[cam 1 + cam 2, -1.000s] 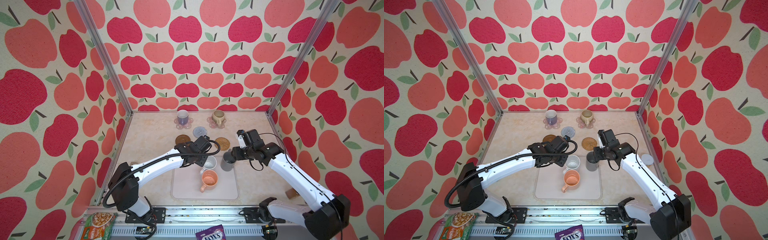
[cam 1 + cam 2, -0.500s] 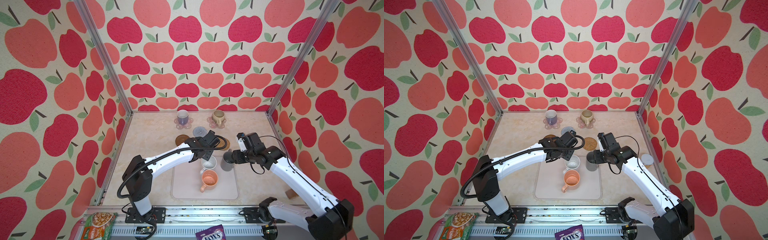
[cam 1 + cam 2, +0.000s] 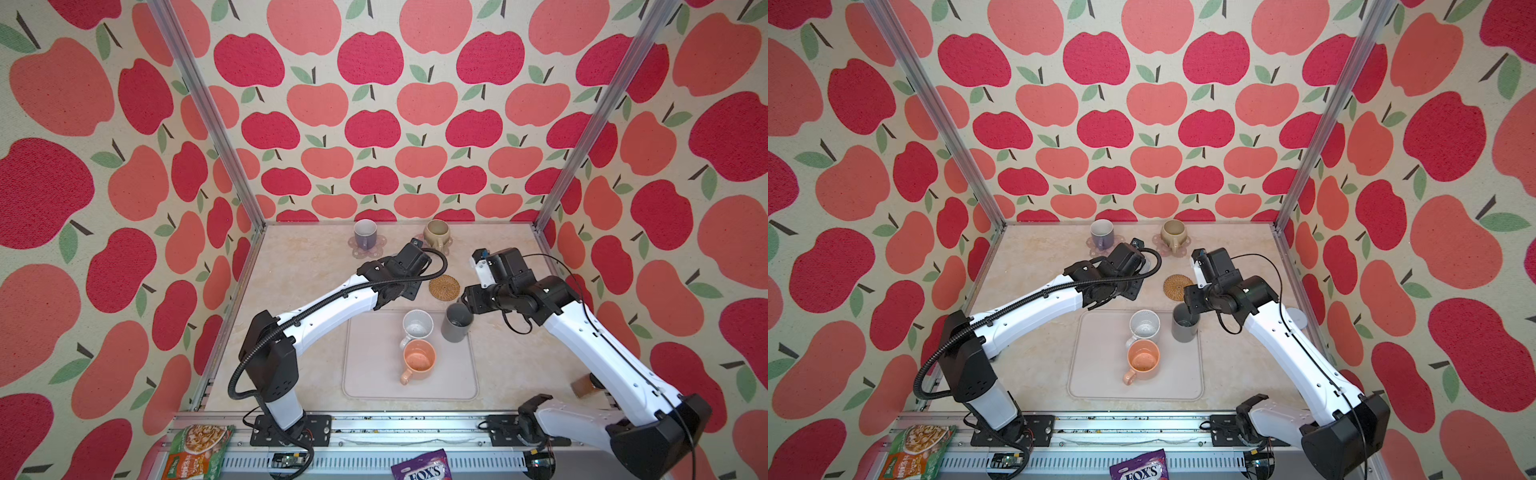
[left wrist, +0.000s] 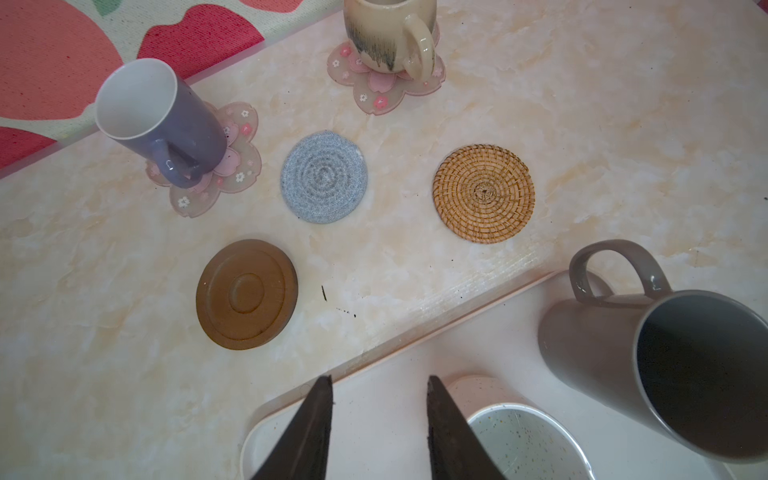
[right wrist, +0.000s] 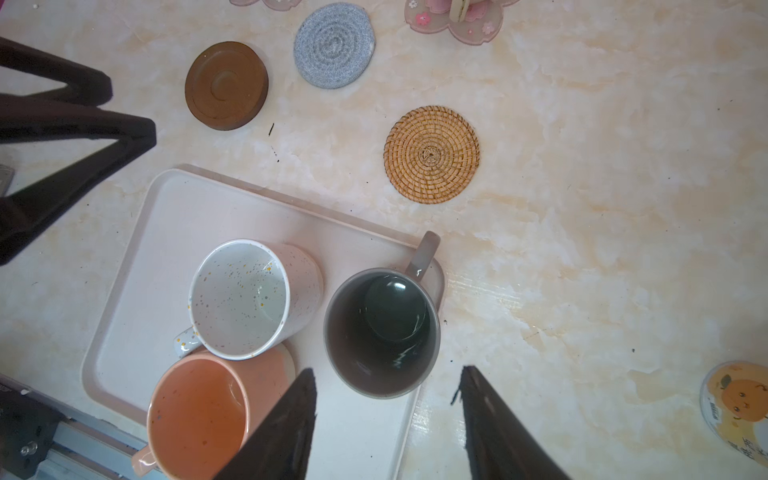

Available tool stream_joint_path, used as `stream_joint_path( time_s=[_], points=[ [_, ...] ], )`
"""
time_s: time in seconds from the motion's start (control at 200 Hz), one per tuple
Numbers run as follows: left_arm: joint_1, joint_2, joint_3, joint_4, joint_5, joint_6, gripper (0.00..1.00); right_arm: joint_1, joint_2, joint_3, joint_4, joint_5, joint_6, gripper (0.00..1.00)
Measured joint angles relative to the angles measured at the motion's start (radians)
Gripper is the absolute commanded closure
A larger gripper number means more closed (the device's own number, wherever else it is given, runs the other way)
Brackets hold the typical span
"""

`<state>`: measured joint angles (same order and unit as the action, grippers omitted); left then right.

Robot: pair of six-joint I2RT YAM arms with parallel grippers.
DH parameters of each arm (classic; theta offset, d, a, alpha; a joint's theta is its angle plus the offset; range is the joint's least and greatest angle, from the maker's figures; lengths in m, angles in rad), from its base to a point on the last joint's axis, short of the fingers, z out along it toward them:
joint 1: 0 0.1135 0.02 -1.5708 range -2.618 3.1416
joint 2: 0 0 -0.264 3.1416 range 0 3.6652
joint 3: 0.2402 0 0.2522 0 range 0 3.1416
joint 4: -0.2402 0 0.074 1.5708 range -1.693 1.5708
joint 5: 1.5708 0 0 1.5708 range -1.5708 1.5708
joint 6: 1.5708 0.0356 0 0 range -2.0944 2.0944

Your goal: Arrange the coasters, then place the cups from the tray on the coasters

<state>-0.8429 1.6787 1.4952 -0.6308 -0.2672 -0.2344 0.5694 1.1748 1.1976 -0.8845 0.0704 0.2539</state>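
1. Inside a booth walled in red-and-pink apple print (image 3: 374, 124) and framed by aluminium posts (image 3: 208, 116) lies a beige marble-look tabletop (image 3: 299, 282). A snack packet (image 3: 195, 449) and a purple Fox's bag (image 3: 422, 467) sit at its front rail.
2. Far left, by the back wall, a lavender-grey mug (image 3: 365, 235), white inside, stands on a pink flower coaster (image 4: 243, 170).
3. The dark brown disc (image 4: 246, 294) and the blue-grey crocheted round (image 4: 324, 176) lie bare, apart from each other.
4. The left gripper (image 4: 380, 378) hovers at the far-left corner of the tray (image 3: 374, 365), its fingers (image 4: 316, 415) apart with nothing between them.
5. On the off-white tray, a speckled white mug (image 3: 417, 324) stands just beside a peach-orange mug (image 3: 419, 360).
6. The beige-olive mug (image 3: 436, 232) sits on the second pink flower coaster (image 4: 382, 95). Nearer the tray, the woven rattan coaster (image 3: 444, 286) is bare.
7. The tall dark grey mug (image 3: 457, 322) stands upright at the tray's far-right corner. The right gripper (image 5: 386, 370) is above it, fingers spread either side of its near rim, not closed on it.
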Motion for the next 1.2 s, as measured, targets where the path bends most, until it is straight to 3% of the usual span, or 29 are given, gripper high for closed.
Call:
stream_joint_path(
  time_s=[0.24, 1.201],
  points=[
    [0.058, -0.084, -0.084, 0.016, 0.029, 0.0, 0.6, 0.0, -0.01, 0.0, 0.0, 0.008, -0.033, 0.4],
    [0.074, -0.035, -0.088, 0.06, 0.101, 0.001, 0.6, -0.068, -0.04, -0.022, 0.067, -0.03, -0.12, 0.37]
  ],
)
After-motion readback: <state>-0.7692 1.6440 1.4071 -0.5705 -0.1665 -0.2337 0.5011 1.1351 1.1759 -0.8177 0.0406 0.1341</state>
